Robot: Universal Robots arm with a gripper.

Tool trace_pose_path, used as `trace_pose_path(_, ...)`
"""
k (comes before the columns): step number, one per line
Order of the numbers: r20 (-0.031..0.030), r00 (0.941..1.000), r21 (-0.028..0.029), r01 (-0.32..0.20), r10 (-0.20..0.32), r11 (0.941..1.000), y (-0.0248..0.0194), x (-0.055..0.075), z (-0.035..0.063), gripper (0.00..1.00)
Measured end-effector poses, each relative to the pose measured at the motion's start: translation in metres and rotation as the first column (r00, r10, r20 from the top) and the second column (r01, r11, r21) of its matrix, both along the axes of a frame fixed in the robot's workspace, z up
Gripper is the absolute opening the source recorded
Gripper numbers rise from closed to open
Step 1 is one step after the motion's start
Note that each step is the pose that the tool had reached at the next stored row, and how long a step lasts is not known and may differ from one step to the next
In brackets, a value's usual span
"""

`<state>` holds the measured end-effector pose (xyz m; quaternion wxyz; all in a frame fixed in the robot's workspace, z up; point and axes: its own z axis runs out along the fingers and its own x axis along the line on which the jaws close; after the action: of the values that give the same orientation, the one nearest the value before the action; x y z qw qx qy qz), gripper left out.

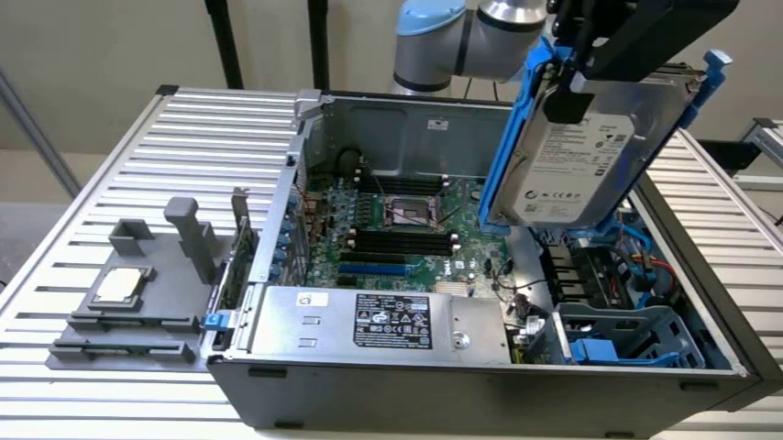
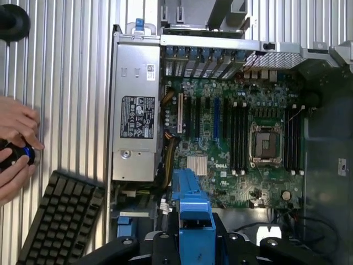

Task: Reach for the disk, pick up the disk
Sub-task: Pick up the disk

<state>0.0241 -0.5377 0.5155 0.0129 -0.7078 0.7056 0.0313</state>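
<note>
The disk (image 1: 585, 147), a silver-grey hard drive with a white label in a bright blue bracket, hangs tilted above the open computer case (image 1: 490, 394), over its side at the exterior view's right. My gripper (image 1: 608, 69) is shut on the disk's upper end, and a black finger (image 1: 567, 103) overlaps the label. In the wrist view the blue bracket (image 2: 192, 204) juts out from between the black gripper parts (image 2: 196, 245), with the motherboard (image 2: 242, 138) far below it.
Inside the case lie a silver power supply with a black label (image 1: 380, 321) and a blue drive cage (image 1: 612, 339). A grey fixture holding a small square chip (image 1: 119, 286) sits on the slatted table. A person's hands (image 2: 14, 149) and a keyboard (image 2: 60, 221) are beside the case.
</note>
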Motion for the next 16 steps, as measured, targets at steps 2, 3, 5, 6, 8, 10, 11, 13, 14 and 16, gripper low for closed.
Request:
trace_pose_path(2,0.0001,1.0,0.0013,0.0,0.0,1.0,-0.0037,0.007,0.0,0.33)
trace_pose_path(3,0.0001,1.0,0.0018,0.0,0.0,1.0,-0.0054,0.01,0.0,0.33)
trace_pose_path(5,0.0001,1.0,0.0026,0.0,0.0,1.0,-0.0091,0.016,0.0,0.33)
trace_pose_path(6,0.0001,1.0,0.0029,0.0,0.0,1.0,-0.0109,0.02,-0.0001,0.33)
trace_pose_path(8,0.0001,1.0,0.0032,0.0,0.0,1.0,-0.0147,0.026,0.0,0.33)
trace_pose_path(10,0.0001,1.0,0.0032,0.0,0.0,1.0,-0.0188,0.032,0.0,0.33)
trace_pose_path(11,0.0001,1.0,0.0033,0.0,0.0,1.0,-0.0209,0.035,-0.0001,0.33)
trace_pose_path(13,0.0001,1.0,0.0032,0.0,0.0,1.0,-0.0251,0.041,0.0,0.33)
trace_pose_path(14,0.0001,1.0,0.0031,0.0,0.0,1.0,-0.0272,0.044,0.0,0.33)
trace_pose_path(16,0.0001,1.0,0.0032,0.0,0.0,1.0,-0.0318,0.05,-0.0002,0.33)
